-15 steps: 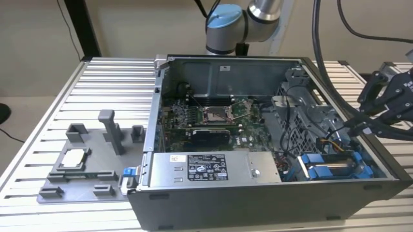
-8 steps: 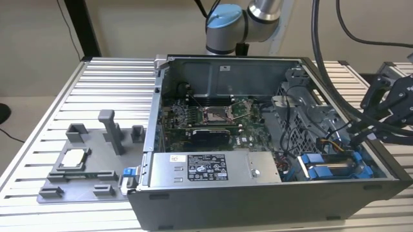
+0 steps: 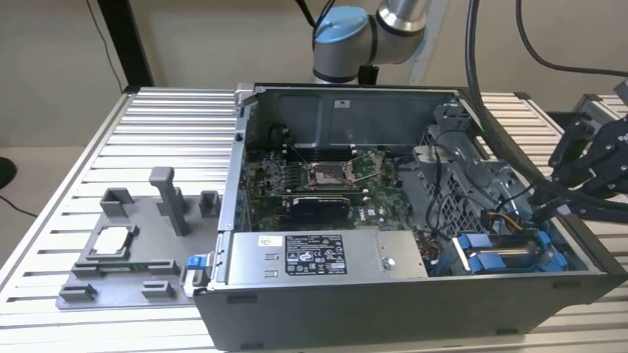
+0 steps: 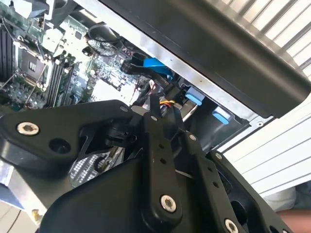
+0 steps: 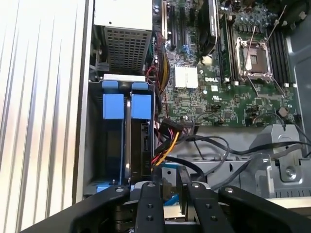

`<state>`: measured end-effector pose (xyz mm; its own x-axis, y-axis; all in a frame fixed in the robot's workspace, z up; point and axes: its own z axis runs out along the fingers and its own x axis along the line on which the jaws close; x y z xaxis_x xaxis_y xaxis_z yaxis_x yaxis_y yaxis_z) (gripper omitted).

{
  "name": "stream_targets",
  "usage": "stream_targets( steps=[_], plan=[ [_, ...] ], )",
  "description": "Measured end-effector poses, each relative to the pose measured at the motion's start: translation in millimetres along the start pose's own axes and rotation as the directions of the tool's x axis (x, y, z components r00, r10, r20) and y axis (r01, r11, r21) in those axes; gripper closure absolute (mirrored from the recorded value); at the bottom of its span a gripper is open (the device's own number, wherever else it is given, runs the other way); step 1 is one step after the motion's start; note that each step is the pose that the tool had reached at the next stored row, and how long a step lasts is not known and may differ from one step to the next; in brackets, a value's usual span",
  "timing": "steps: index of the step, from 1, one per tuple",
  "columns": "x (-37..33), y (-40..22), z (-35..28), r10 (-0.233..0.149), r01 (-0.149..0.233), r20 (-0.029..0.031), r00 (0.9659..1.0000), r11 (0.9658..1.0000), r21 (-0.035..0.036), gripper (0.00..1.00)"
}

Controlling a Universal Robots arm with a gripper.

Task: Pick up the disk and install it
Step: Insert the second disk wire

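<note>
The gripper (image 5: 170, 187) lies nearest the lens in both wrist views, its black linkage (image 4: 160, 160) covering the near part of each. It is released, and nothing can be made out in its grasp.

Read the exterior view from its left to its right:

1. A grey fixture tray (image 3: 147, 283) rests on the slatted table (image 3: 157, 132), at the near left. A small square silver chip (image 3: 110, 241) lies on it.
2. The open computer case (image 3: 393, 316) stands just beside the tray. A large grey box (image 3: 324, 257) with a black label occupies its near left, with the motherboard (image 3: 324, 184) beyond it.
3. The drive bay (image 3: 510, 268) sits in the near right corner of the case. The disk (image 3: 501, 259) stands there on edge in its blue carrier, and a second blue carrier lies beside it. It appears already seated, though you cannot confirm full engagement.
4. The gripper (image 3: 549, 202) hangs over the case's right wall, just beyond the bay.

Note the governing relation. The disk (image 5: 141, 109) lies below the gripper, nearer and to the left. Its long axis runs along the near wall of the case, one end pointing toward the gripper. A bundle of coloured wires (image 5: 163, 148) crosses between the two, close to the disk's end.
</note>
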<state>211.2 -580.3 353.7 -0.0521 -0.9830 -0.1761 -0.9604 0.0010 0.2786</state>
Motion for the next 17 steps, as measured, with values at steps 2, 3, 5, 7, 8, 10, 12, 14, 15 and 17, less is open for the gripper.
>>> stream_targets(
  steps=[2,3,5,7,8,10,12,14,15,17],
  plan=[
    [0.3,-0.5,1.6,0.025,-0.025,0.0076,0.9996,0.9997,0.0046,0.0],
    [0.5,-0.8,2.7,0.037,-0.037,0.0101,0.9993,0.9993,0.0066,0.0],
    [0.9,-1.5,4.9,0.054,-0.054,0.0116,0.9985,0.9985,0.0098,0.0],
    [1.2,-2.0,6.6,0.067,-0.067,0.011,0.9977,0.9977,0.0124,0.0],
    [1.3,-2.2,7.4,0.072,-0.072,0.0108,0.9974,0.9973,0.0132,0.0],
    [1.4,-2.4,7.8,0.076,-0.076,0.0112,0.9971,0.997,0.0139,0.0],
    [1.0,-1.6,5.2,0.077,-0.077,0.0117,0.9969,0.9969,0.014,0.0],
    [0.6,-0.3,0.8,0.079,-0.079,0.0123,0.9968,0.9968,0.0133,0.0],
    [0.7,-0.3,0.7,0.079,-0.08,0.0126,0.9968,0.9967,0.0131,0.0],
    [0.6,-0.2,0.7,0.081,-0.081,0.0108,0.9967,0.9966,0.0132,0.0]
  ],
)
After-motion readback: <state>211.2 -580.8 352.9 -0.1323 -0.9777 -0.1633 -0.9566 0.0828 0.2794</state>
